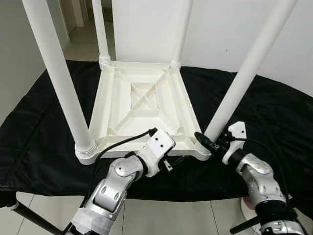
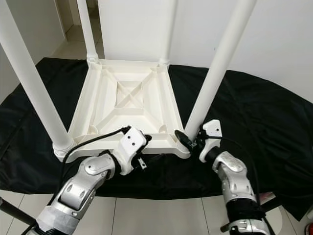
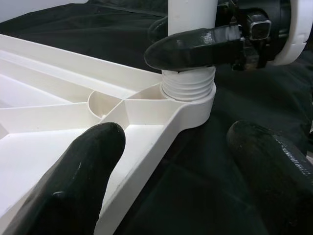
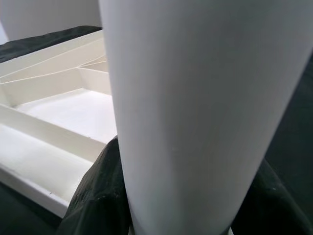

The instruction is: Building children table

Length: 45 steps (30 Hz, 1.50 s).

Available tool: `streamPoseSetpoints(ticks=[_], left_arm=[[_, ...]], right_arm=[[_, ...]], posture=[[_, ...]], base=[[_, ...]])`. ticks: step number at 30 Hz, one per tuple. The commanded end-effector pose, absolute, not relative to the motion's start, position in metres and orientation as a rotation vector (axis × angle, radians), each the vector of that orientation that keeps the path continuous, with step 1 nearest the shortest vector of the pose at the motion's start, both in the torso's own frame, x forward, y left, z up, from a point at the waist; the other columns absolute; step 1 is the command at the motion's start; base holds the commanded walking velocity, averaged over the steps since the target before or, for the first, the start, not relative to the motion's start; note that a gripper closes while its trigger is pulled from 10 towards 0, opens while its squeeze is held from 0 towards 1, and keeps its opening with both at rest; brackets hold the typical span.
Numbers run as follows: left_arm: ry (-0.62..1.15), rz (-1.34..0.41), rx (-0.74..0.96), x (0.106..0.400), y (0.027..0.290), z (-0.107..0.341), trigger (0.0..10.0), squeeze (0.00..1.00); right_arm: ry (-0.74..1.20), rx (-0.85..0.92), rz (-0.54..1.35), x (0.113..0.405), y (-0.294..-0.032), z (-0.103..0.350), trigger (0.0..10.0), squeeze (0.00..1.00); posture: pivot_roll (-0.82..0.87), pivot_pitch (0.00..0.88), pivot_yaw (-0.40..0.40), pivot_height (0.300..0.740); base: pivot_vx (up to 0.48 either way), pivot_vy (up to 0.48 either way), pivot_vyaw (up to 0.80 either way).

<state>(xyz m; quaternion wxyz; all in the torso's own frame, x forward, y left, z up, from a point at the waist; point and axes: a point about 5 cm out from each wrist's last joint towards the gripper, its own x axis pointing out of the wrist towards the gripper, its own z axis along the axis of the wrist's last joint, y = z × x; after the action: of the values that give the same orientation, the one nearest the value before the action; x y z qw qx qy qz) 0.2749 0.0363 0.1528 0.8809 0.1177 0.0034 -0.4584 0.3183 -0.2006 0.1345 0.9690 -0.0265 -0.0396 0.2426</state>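
At the near corner, right pincer [image 1: 211, 142] clamps the leg [image 1: 234, 93] (threads visible by wrist); left pincer [image 1: 168, 164] gapes.

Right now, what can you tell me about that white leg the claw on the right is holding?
The near right leg is a smooth white tube, plastic by its look, standing nearly upright and leaning slightly. Its ribbed, threaded foot sits in the corner socket of the upturned white tabletop, with several threads exposed. The right claw clamps it just above the threads; the left claw doesn't touch it.
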Motion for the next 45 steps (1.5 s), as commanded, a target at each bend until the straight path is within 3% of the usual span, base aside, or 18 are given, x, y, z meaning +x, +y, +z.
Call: streamPoseSetpoints(ticks=[1,10,14,17,25,26,30,31,36,40,41,45], left_arm=[[0.009,-0.99,0.238,0.274,0.035,0.154,10.0,0.0],[0.008,-0.985,0.238,0.275,0.036,0.154,10.0,0.0],[0.009,-0.984,0.233,0.275,0.034,0.154,10.0,0.0],[0.009,-0.982,0.23,0.275,0.034,0.154,10.0,0.0],[0.012,-0.982,0.225,0.275,0.034,0.153,10.0,0.0],[0.014,-0.982,0.226,0.275,0.034,0.152,10.0,0.0],[0.014,-0.981,0.227,0.276,0.034,0.152,10.0,0.0],[0.015,-0.979,0.225,0.276,0.034,0.152,10.0,0.0],[0.017,-0.977,0.223,0.275,0.034,0.152,10.0,0.0],[0.021,-0.978,0.218,0.275,0.033,0.151,10.0,0.0],[0.021,-0.977,0.218,0.275,0.033,0.151,10.0,0.0],[0.022,-0.968,0.218,0.277,0.035,0.152,10.0,0.0]], right_arm=[[-0.038,-0.044,0.39,0.318,-0.205,0.124,10.0,0.0],[-0.064,-0.002,0.236,0.316,-0.194,0.122,10.0,0.0],[-0.081,0.081,-0.055,0.313,-0.183,0.128,10.0,0.0],[-0.075,0.093,-0.138,0.309,-0.178,0.127,10.0,0.0],[-0.086,0.062,-0.138,0.307,-0.174,0.129,10.0,0.0],[-0.102,0.047,-0.134,0.308,-0.18,0.132,10.0,0.96],[-0.106,0.043,-0.162,0.307,-0.185,0.136,10.0,0.96],[-0.119,0.037,-0.127,0.308,-0.19,0.14,10.0,1.0],[-0.128,0.029,-0.08,0.309,-0.195,0.145,10.0,1.0],[-0.105,0.015,0.096,0.31,-0.202,0.15,10.0,0.98],[-0.096,0.004,0.145,0.309,-0.203,0.15,10.0,0.0],[-0.074,-0.063,0.272,0.307,-0.203,0.148,10.0,0.0]], posture=[[0.06,0.022,-0.046,0.74],[0.05,0.02,-0.045,0.74],[0.05,0.02,-0.045,0.74],[0.05,0.022,-0.044,0.74],[0.05,0.026,-0.044,0.74],[0.05,0.029,-0.044,0.74],[0.05,0.031,-0.044,0.74],[0.05,0.035,-0.046,0.74],[0.04,0.042,-0.046,0.74],[0.03,0.052,-0.049,0.74],[0.03,0.052,-0.049,0.74],[0.03,0.055,-0.048,0.74]], base=[[0.0,0.0,0.0],[0.0,0.0,0.0],[0.0,0.0,0.0],[0.0,0.0,0.0],[0.0,0.0,0.0],[0.0,0.0,0.0],[0.0,0.0,0.0],[0.0,0.0,0.0],[0.0,0.0,0.0],[0.0,0.0,0.0],[0.0,0.0,0.0],[0.0,0.0,0.0]])
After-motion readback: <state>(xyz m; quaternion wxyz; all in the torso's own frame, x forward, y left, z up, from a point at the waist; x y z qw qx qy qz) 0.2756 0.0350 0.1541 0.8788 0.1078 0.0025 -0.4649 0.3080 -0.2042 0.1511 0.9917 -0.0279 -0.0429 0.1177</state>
